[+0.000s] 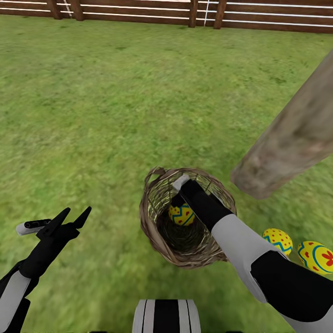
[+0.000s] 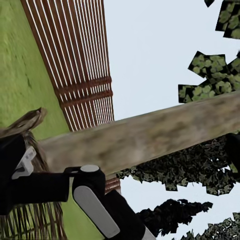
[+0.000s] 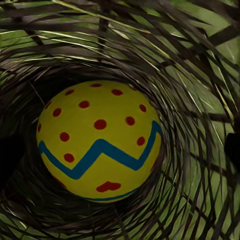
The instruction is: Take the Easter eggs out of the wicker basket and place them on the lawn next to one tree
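Observation:
The wicker basket [image 1: 155,222] stands on the lawn [image 1: 115,115] with one Easter egg [image 1: 181,215] inside. My right gripper [image 1: 179,202] reaches down into the basket just above that egg, its jaws apart. In the right wrist view the egg [image 3: 100,142] lies close ahead on the woven bottom [image 3: 190,90], and a dark fingertip [image 3: 233,147] shows beside it without touching. Two more eggs [image 1: 278,240] [image 1: 317,256] lie on the grass near the tree trunk [image 1: 291,138]. My left gripper [image 1: 78,211] hovers open and empty left of the basket.
The thick trunk leans across the right side, close behind the basket. A brown slat fence [image 1: 138,14] closes the far edge of the garden. The left wrist view looks past my right arm [image 2: 95,202] to the trunk [image 2: 150,135], fence [image 2: 80,65] and leaves [image 2: 210,80].

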{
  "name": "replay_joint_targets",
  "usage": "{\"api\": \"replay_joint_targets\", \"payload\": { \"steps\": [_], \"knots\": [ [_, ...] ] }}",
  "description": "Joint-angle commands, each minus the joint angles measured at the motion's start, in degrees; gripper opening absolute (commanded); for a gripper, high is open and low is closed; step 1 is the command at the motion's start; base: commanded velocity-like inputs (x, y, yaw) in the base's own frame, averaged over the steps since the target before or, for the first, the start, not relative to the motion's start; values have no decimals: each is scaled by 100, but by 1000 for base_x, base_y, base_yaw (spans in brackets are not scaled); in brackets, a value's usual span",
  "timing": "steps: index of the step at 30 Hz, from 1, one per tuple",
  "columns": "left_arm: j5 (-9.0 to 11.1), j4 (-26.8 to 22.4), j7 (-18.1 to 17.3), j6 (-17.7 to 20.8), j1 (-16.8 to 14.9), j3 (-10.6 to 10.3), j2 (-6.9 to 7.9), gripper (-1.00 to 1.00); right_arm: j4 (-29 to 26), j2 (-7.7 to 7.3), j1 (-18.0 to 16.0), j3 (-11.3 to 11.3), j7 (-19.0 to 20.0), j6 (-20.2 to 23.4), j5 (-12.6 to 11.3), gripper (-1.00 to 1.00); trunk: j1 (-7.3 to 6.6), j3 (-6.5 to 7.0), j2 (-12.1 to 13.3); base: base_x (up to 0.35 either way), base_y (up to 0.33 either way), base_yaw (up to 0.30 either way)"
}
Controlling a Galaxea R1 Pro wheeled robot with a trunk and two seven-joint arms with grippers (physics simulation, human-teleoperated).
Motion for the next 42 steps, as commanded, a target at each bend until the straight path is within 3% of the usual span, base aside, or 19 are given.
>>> {"api": "replay_joint_targets", "payload": {
  "steps": [1,11,28,42],
  "knots": [
    [31,0,0,43,-1,-1,2,100,-30,0,-3,6,45,18,61,100,1,-26,-3,0,0,0],
    [31,0,0,43,0,-2,0,100,-72,8,2,2,67,25,52,100,27,-248,-16,0,0,0],
    [31,9,0,43,1,-2,-6,100,-71,-20,6,-17,69,71,48,100,27,-275,-16,0,0,0],
    [31,17,0,43,-1,-2,-6,100,11,-15,6,-18,59,102,4,100,27,-398,-16,0,0,0]
  ]
}}
